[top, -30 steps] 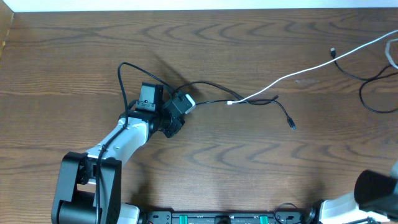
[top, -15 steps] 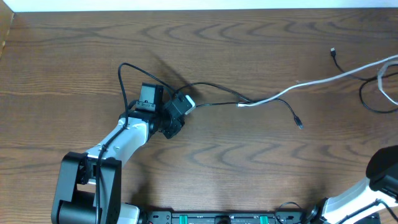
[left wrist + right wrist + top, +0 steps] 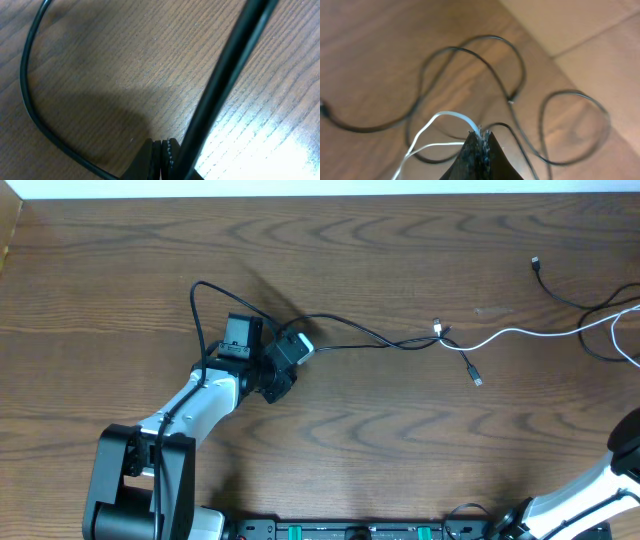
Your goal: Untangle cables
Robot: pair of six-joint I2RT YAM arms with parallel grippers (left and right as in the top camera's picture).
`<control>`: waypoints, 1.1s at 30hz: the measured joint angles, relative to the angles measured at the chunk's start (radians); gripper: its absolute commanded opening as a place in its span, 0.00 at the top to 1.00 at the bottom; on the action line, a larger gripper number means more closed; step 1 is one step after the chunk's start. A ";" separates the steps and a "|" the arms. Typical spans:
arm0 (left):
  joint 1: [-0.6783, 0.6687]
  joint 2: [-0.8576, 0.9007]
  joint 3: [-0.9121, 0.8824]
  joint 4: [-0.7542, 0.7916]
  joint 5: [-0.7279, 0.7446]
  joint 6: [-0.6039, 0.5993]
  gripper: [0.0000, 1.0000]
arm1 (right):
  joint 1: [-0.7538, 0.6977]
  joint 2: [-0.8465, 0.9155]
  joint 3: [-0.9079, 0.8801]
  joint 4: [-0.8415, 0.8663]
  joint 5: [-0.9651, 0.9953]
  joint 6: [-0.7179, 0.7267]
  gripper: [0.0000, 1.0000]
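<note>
The left hand [image 3: 289, 352] is closed narrow on a black cable [image 3: 358, 331]. In the left wrist view the cord runs slantwise down into the shut tips of the left hand [image 3: 161, 150]. From that hand the cable trails off to its right across the counter [image 3: 330, 240] and ends in a small plug [image 3: 476, 381].

The right hand [image 3: 481, 136] is out of the overhead view. Its own camera shows it pinched shut on the white cable [image 3: 451, 114], which loops away just ahead of its tips. Overhead, the white cable [image 3: 530, 332] ends in a plug [image 3: 438, 328] that lies right at the black cable, well out from the left hand; whether they touch is too fine to tell.

The main risk is a snag there. If the right hand draws away, the white plug may hook the black cord and drag it, or tug it out of the left hand's grip. The white cable is thin and held only at the tips, so it may also slip free. Loose black loops [image 3: 470, 60] lie well below the right hand and could be swept along, making a fresh tangle.

No brand, label or writing can be read on anything.
</note>
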 measured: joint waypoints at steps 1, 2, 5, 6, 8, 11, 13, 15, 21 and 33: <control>0.000 0.000 0.000 0.000 0.000 0.000 0.93 | -0.007 0.000 0.000 0.003 -0.042 0.005 0.44; 0.000 0.000 0.000 0.000 0.000 0.000 0.93 | -0.013 0.000 0.000 0.005 -0.088 0.006 0.14; 0.000 0.000 0.000 0.000 -0.002 0.000 0.93 | -0.019 0.000 0.000 0.005 -0.204 0.011 0.01; 0.000 0.000 0.000 0.000 -0.003 0.000 0.93 | -0.019 0.000 0.000 0.004 -0.243 0.011 0.01; 0.000 0.000 0.000 0.000 -0.005 0.000 0.93 | -0.018 0.000 0.000 0.003 -0.297 0.010 0.01; 0.000 0.000 0.000 0.000 -0.007 0.000 0.93 | -0.015 0.000 0.000 -0.019 -0.380 0.013 0.01; 0.000 0.000 0.000 0.001 -0.007 0.000 0.93 | -0.010 0.000 0.000 -0.060 -0.449 0.013 0.01; 0.000 0.000 0.000 0.002 -0.007 0.000 0.92 | 0.000 0.000 0.000 -0.104 -0.510 0.013 0.01; 0.000 0.000 0.000 0.004 -0.007 -0.001 0.92 | 0.126 0.000 -0.016 -0.254 -0.593 -0.039 0.01; 0.000 0.000 0.000 0.003 -0.007 -0.012 0.92 | 0.395 0.000 -0.249 -0.119 -0.259 0.501 0.01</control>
